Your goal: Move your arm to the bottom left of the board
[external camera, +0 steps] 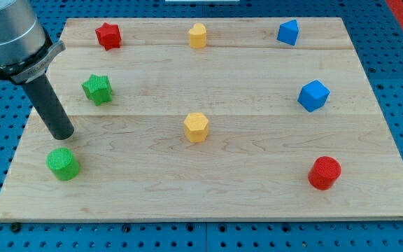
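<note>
My tip [62, 135] rests on the wooden board [257, 189] near its left edge. It is just above the green cylinder [63, 164] and below-left of the green star [97, 89]. The rod rises up and left to the grey arm housing [9, 31] at the view's top left. The bottom-left corner of the board lies below and left of the green cylinder.
A red star [108, 35], a yellow block [198, 35] and a blue block [288, 32] line the top. A yellow hexagonal block [196, 127] sits mid-board. A blue block [313, 95] and a red cylinder [324, 172] sit at the right.
</note>
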Robot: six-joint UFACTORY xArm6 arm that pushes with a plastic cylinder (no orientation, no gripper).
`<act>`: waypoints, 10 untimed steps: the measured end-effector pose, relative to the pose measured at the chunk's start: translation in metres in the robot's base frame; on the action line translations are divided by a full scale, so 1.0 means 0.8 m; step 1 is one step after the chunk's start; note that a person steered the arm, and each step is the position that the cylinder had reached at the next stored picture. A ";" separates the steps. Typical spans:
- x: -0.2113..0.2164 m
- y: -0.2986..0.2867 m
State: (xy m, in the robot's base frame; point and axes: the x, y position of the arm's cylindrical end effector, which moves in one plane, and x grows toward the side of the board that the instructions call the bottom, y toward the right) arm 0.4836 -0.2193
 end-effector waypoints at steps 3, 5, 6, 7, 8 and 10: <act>0.034 0.069; 0.063 0.169; 0.064 0.190; 0.065 0.190; 0.113 0.177; 0.137 0.144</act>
State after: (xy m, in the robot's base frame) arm 0.5933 -0.1038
